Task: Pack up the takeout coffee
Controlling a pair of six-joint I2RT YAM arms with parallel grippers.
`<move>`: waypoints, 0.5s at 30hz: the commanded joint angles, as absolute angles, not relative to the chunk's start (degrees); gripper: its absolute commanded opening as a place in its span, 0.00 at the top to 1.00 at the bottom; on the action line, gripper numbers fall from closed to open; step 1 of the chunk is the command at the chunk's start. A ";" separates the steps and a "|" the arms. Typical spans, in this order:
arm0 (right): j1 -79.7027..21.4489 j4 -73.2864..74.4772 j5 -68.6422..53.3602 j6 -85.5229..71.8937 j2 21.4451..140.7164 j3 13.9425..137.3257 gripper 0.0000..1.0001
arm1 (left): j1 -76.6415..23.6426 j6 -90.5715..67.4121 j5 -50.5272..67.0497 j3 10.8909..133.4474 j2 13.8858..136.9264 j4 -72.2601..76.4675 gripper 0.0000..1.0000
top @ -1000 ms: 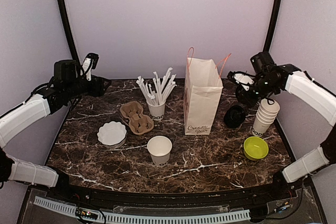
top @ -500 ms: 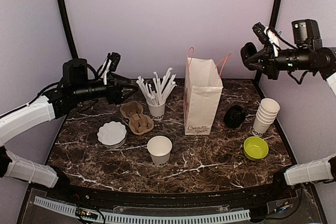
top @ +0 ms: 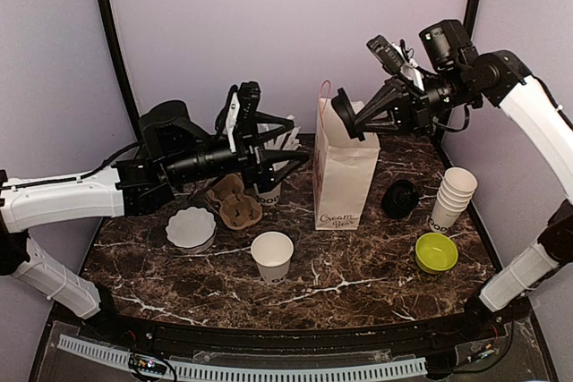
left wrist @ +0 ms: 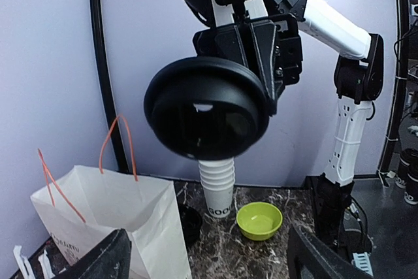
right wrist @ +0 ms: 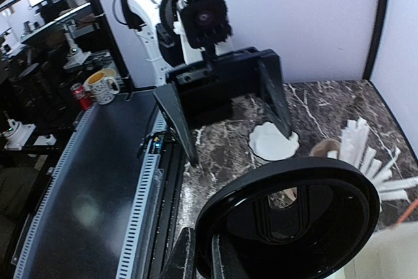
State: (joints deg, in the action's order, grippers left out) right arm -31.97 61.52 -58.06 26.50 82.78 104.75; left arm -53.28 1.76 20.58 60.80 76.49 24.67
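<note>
Top external view: clamps black lid [top: 341, 120] edgewise in right gripper [top: 358, 121], aloft by paper bag [top: 345, 176] mouth — holds left gripper [top: 291, 157] spread wide, empty, over straws cup [top: 267, 187]; has lidless cup [top: 271, 255] standing near centre.

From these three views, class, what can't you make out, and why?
Inside the paper bag: every view, its own walls hide it.
The straw cup: top view, the left gripper covers much of it.
The black object beside the bag: top view, too dark to identify.
The black lid: right wrist view, bottom edge cuts its rim.
</note>
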 commanded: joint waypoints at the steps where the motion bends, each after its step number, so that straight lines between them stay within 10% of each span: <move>1: -35.85 62.66 -65.43 27.46 85.02 110.30 0.93 | -56.07 6.41 13.07 61.60 78.75 40.53 0.14; 15: -38.32 59.43 -63.45 24.41 85.35 108.90 0.94 | -59.48 8.83 16.09 61.25 83.80 49.32 0.04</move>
State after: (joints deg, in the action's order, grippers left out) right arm -37.78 61.78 -63.37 25.78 86.26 109.14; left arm -58.61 7.20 13.54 60.82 83.15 45.60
